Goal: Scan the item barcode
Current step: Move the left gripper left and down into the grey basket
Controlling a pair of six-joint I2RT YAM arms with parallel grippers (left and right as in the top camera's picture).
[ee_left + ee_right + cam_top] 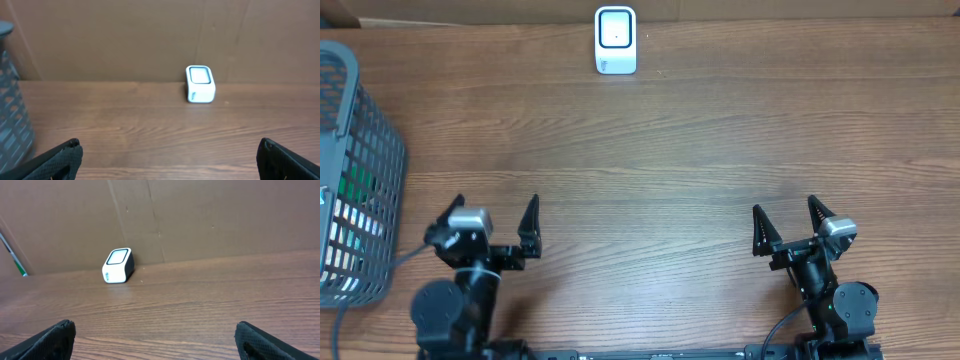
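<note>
A small white barcode scanner (616, 40) stands at the table's far edge, middle; it also shows in the left wrist view (200, 84) and the right wrist view (118, 265). Something green and white (355, 195) shows through the mesh of the grey basket (375, 130) at the left; whether it is the item I cannot tell, and no barcode is visible. My left gripper (495, 205) (170, 145) hovers near the front left, open and holding nothing. My right gripper (785, 207) (155, 326) is at the front right, also open and holding nothing.
The grey wire basket (12, 115) stands at the table's left edge, just left of my left arm. A brown cardboard wall (150, 35) backs the table behind the scanner. A thin green-tipped rod (15, 260) leans at the far left of the right wrist view.
</note>
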